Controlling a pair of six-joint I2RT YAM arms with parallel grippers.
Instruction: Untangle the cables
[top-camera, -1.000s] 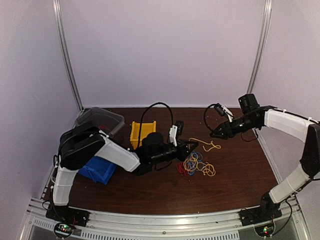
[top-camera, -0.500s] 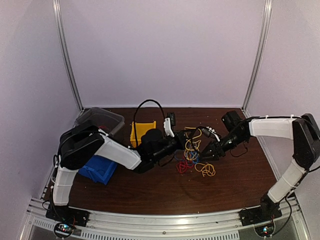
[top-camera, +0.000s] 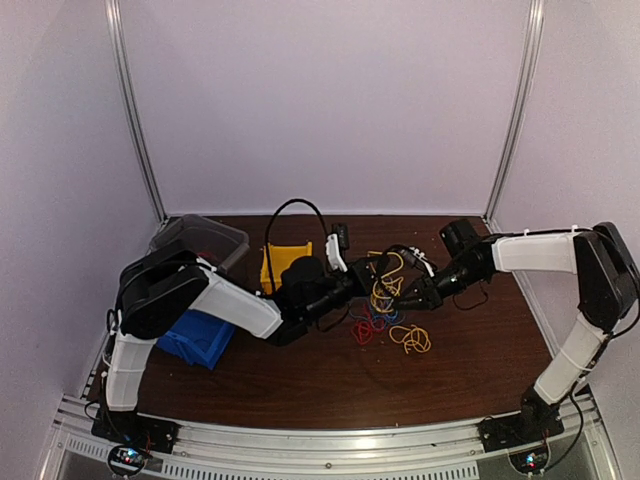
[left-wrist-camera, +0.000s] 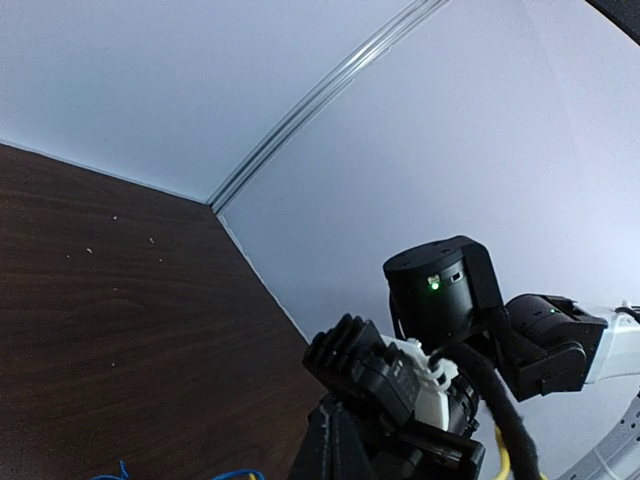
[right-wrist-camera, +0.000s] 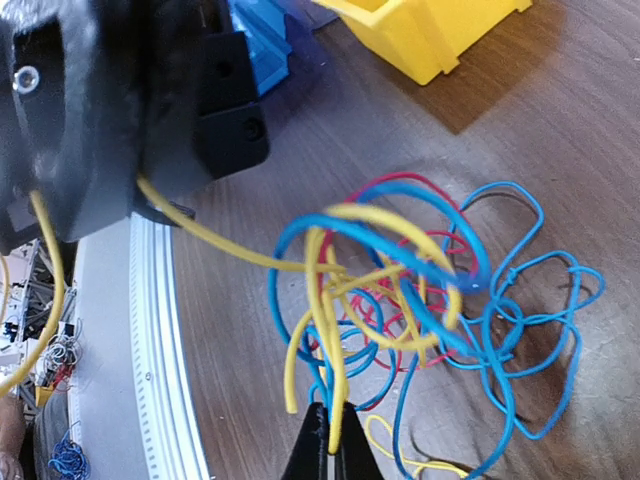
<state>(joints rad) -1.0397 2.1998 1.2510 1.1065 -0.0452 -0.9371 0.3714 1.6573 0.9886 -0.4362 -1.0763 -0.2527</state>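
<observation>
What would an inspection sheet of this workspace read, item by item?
Surface: dark wooden table; nothing spilled seen.
Job's things: cable bundle of red, blue and yellow strands, tangled, partly lifted between the hands; a loose yellow-orange loop lies apart on the table.
Clutter: yellow bin, blue bin and clear box, all left of the bundle.
Hands: left hand shut and right hand shut, both on yellow strands of the bundle.
Cables: black arm cable arches above the left wrist.
Surroundings: pale walls, metal uprights, rail at the near edge.
</observation>
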